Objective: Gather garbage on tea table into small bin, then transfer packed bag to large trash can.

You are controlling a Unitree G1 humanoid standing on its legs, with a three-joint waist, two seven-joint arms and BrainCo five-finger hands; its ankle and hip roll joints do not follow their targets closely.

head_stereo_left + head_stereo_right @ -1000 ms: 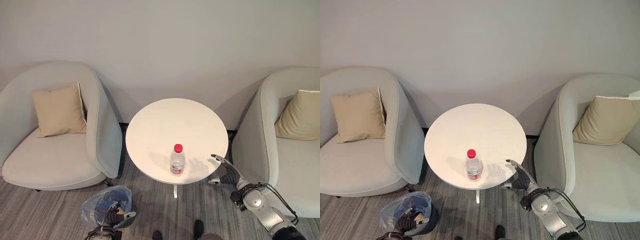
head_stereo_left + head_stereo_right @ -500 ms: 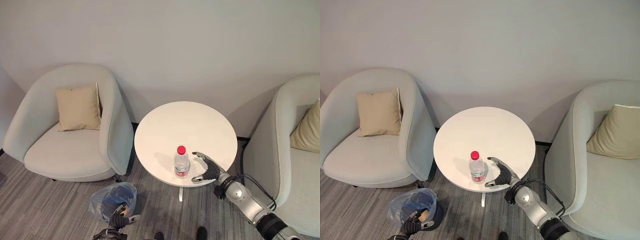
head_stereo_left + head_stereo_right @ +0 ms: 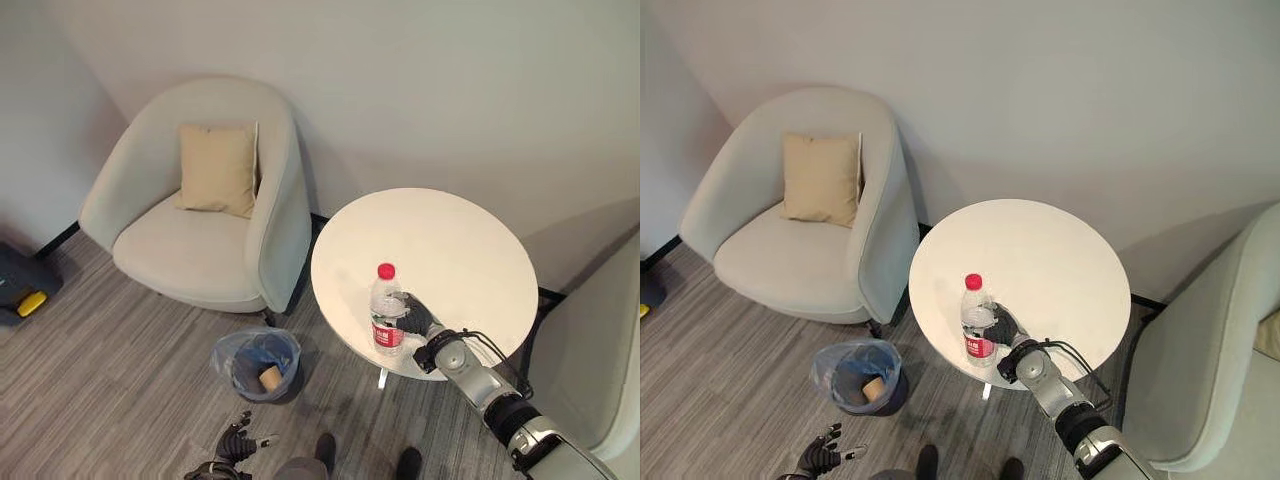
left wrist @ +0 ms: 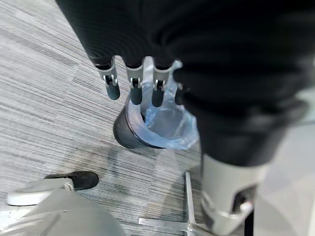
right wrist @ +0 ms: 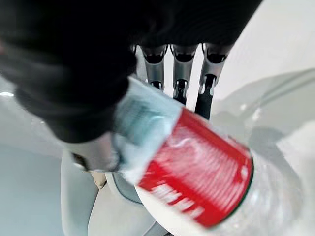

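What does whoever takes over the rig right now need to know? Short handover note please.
Right hand: at the bottle on the round tea table, fingers against its side; a closed grasp can't be confirmed.
Left hand: low over the floor, fingers straight, holding nothing.
Small bin: on the floor beside the table, lined with a bag, some items already inside.
Done: the bottle is the one item on the table.
Left: grasp the bottle, drop it in the bin, then carry the bag to the large trash can.

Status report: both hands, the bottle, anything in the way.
Right hand closing round the clear red-capped plastic bottle, upright on the round white table. Left hand open, low above the floor. Small bag-lined bin on the floor beside the table, nothing between.
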